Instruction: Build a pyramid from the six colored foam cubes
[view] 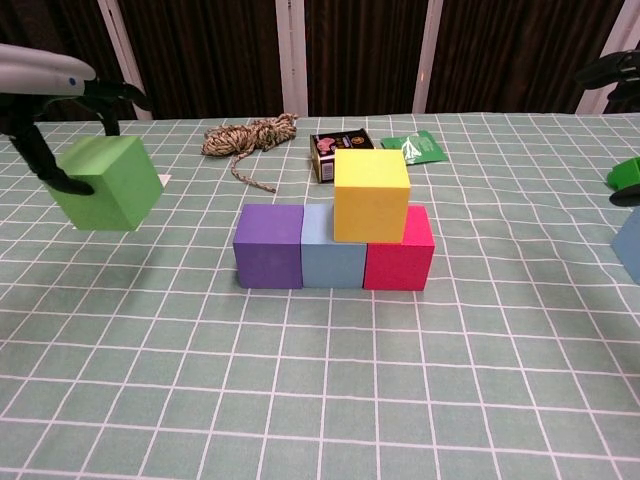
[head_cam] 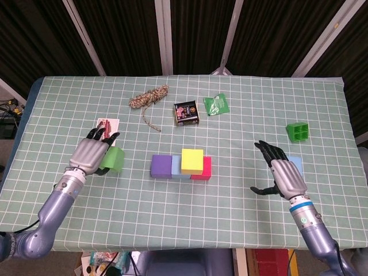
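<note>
Head view shows the right hand (head_cam: 286, 175) low near the counter's (head_cam: 230, 213) right edge, fingers spread apart and holding nothing, palm turned away from a light blue cube (head_cam: 295, 163) that lies just beyond it, partly hidden. Toward the left edge, the left hand (head_cam: 92, 154) grips a green cube (head_cam: 115, 158), fingers on its far side and thumb on its near side; in the chest view this cube (view: 105, 182) hangs clear above the cloth, tilted, one corner pointing down.

At the counter's middle stands a row running left to right: a purple cube (head_cam: 161, 165), a pale blue cube (head_cam: 179, 171) and a red cube (head_cam: 202, 168), side faces touching, all square to the near edge. A yellow cube (head_cam: 192, 161) sits on top, straddling the pale blue and red ones, its faces parallel to theirs. Cubes have no long axis to speak of.

Farther back, a printed card (head_cam: 106, 127) with a red picture lies flat behind the left hand; its writing is too small to read. A green four-cell tray (head_cam: 297, 131) rests near the right edge. Beyond the row are a small dark box (head_cam: 186, 112) with an illegible label, a green packet (head_cam: 216, 104), and a bundle of twine (head_cam: 148, 98) with a loose tail.
</note>
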Robot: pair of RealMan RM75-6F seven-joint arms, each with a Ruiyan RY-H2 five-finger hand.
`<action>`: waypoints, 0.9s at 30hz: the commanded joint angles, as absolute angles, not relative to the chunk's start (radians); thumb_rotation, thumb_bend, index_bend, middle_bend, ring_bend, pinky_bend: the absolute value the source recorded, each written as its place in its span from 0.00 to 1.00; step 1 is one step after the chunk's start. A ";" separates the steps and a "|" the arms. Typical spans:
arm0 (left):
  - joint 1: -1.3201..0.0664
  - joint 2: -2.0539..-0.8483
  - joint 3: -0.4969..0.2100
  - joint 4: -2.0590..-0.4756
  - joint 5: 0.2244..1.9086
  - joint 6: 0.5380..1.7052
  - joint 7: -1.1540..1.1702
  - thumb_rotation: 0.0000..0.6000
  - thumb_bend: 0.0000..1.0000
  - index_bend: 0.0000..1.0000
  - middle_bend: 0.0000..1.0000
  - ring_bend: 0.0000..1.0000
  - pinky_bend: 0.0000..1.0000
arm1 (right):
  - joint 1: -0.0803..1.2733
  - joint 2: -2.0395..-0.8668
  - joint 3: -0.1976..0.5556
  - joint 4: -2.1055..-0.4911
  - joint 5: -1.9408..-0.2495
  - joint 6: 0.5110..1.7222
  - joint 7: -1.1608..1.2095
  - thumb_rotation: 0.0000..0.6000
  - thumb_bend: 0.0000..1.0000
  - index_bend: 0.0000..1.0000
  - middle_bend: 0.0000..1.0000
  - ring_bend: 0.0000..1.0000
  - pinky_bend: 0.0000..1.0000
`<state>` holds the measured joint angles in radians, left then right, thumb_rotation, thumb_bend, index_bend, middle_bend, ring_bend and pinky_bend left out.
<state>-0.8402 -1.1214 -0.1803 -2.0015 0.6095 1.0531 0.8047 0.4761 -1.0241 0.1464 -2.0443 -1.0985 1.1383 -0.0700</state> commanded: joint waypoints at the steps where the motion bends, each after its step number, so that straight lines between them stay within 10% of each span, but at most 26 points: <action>1: -0.946 -1.145 -0.225 -2.031 0.467 1.072 0.883 1.00 0.40 0.07 0.36 0.01 0.05 | 0.474 -1.020 0.151 -2.045 -1.099 1.136 -0.062 1.00 0.13 0.00 0.00 0.00 0.00; 27: -1.379 -1.343 -0.364 -1.968 -0.108 1.251 1.129 1.00 0.41 0.06 0.35 0.01 0.04 | 0.451 -0.960 0.202 -2.065 -1.122 1.108 0.089 1.00 0.13 0.00 0.00 0.00 0.00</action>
